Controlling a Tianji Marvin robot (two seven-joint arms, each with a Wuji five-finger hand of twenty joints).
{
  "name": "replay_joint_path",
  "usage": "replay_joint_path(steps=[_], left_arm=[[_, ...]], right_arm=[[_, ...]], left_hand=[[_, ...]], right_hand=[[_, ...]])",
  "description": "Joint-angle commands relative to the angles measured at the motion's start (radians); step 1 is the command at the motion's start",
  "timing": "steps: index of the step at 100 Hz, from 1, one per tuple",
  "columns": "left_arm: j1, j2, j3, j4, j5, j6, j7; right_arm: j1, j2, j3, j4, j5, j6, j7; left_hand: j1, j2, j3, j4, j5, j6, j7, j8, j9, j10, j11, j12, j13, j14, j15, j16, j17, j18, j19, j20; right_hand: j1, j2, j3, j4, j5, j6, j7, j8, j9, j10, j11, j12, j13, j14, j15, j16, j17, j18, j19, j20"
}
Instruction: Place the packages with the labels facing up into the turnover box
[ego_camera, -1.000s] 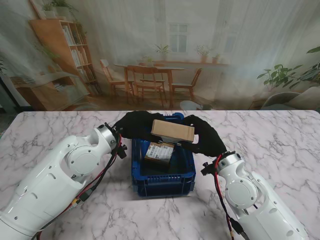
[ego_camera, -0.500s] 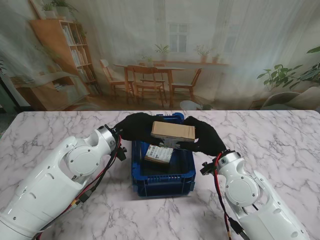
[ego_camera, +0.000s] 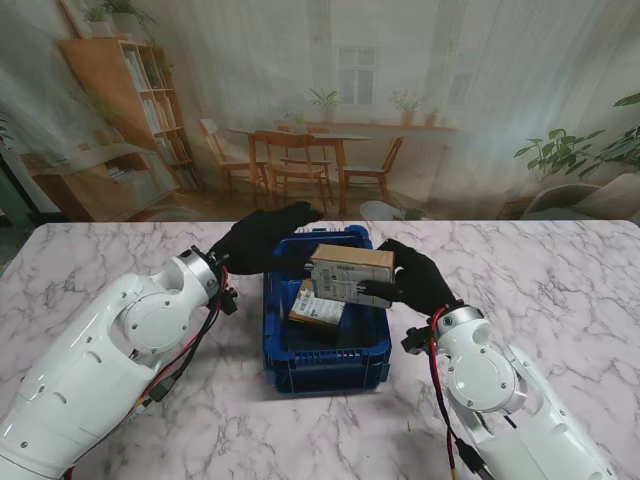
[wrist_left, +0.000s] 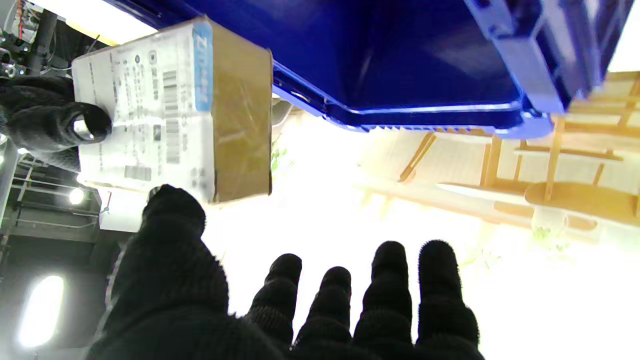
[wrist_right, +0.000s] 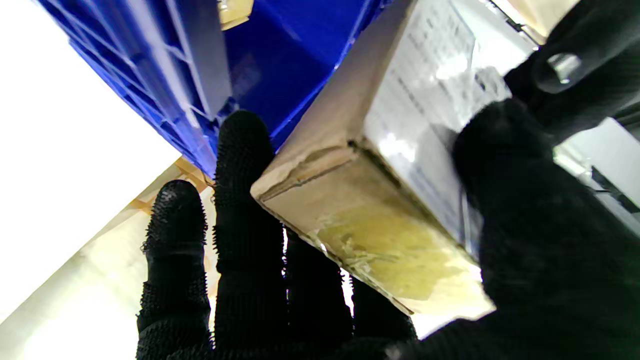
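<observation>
2 packages showed: 1 held package (ego_camera: 351, 272), label facing front, long axis left-right, pinched by the right hand (ego_camera: 412, 277); 1 lying package (ego_camera: 318, 305) in the turnover box (ego_camera: 328, 368). The left hand (ego_camera: 262, 236) was spread, empty.

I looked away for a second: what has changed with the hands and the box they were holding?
The left hand let go and drew back to its side. The right hand alone holds the package, now with its label facing front, over the turnover box. The second package inside stayed put.

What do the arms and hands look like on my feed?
Both arms are glossy white rounded shells with silver wrist rings. The left hand and right hand wear black knitted gloves over five fingers. Red and black cables run along each forearm.
</observation>
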Motion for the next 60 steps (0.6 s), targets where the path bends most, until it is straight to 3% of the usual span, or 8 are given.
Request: replay_joint_path(steps=[1, 19, 36, 45, 60], left_arm=[[-0.002, 0.006, -0.009, 0.009, 0.014, -0.027, -0.011], [-0.007, 0.014, -0.013, 0.009, 0.095, -0.092, 0.003], [-0.027, 0.016, 0.022, 0.015, 0.144, -0.107, 0.020], [-0.040, 0.014, 0.048, 0.021, 0.168, -0.101, 0.040], [-0.057, 0.011, 0.082, 0.026, 0.214, -0.082, 0.080]], right_arm=[[0.008, -0.005, -0.007, -0.001, 0.005, 0.031, -0.002], [0.045, -0.016, -0.021, -0.002, 0.053, 0.126, -0.006], [0.077, -0.027, -0.034, -0.002, 0.087, 0.184, -0.018], [0.085, -0.031, -0.039, -0.008, 0.097, 0.204, -0.025], [0.093, -0.037, -0.047, -0.017, 0.109, 0.225, -0.036]], left_hand=[[-0.032, 0.019, 0.003, 0.023, -0.042, -0.021, -0.026, -0.017, -0.064, -0.011, -0.024, -0.028, -0.037, -0.024, -0.032, -0.024, -0.022, -0.033, -0.039, -0.019], [-0.077, -0.007, 0.005, 0.021, -0.042, -0.002, -0.043, -0.035, -0.093, 0.005, -0.041, -0.075, -0.075, -0.044, -0.041, -0.073, -0.037, -0.076, -0.084, -0.046], [-0.120, -0.046, 0.006, 0.020, -0.073, 0.033, -0.086, -0.086, -0.119, 0.038, -0.094, -0.126, -0.126, -0.049, -0.049, -0.118, -0.057, -0.099, -0.116, -0.092], [-0.159, -0.096, 0.011, 0.019, -0.101, 0.074, -0.099, -0.137, -0.154, 0.083, -0.132, -0.218, -0.188, -0.064, -0.051, -0.158, -0.081, -0.134, -0.132, -0.132], [-0.205, -0.177, 0.007, 0.014, -0.124, 0.157, -0.098, -0.140, -0.156, 0.113, -0.135, -0.228, -0.214, -0.061, -0.060, -0.195, -0.091, -0.153, -0.155, -0.152]], right_hand=[[0.230, 0.163, 0.171, 0.058, 0.043, -0.104, 0.053, 0.005, 0.120, -0.057, 0.155, 0.012, 0.053, -0.052, 0.080, 0.018, 0.002, -0.011, 0.027, 0.019], [0.249, 0.179, 0.166, 0.060, 0.035, -0.072, 0.048, 0.001, 0.124, -0.050, 0.162, -0.007, 0.060, -0.040, 0.080, 0.009, 0.000, -0.009, 0.029, 0.022], [0.267, 0.194, 0.153, 0.065, 0.026, -0.051, 0.054, -0.004, 0.122, -0.045, 0.169, -0.027, 0.060, -0.034, 0.076, -0.002, -0.004, -0.008, 0.028, 0.023], [0.272, 0.199, 0.151, 0.065, 0.019, -0.041, 0.056, -0.007, 0.120, -0.043, 0.170, -0.033, 0.058, -0.030, 0.074, -0.005, -0.008, -0.009, 0.026, 0.023], [0.278, 0.204, 0.148, 0.067, 0.013, -0.034, 0.058, -0.009, 0.118, -0.044, 0.172, -0.038, 0.057, -0.029, 0.072, -0.008, -0.012, -0.010, 0.024, 0.023]])
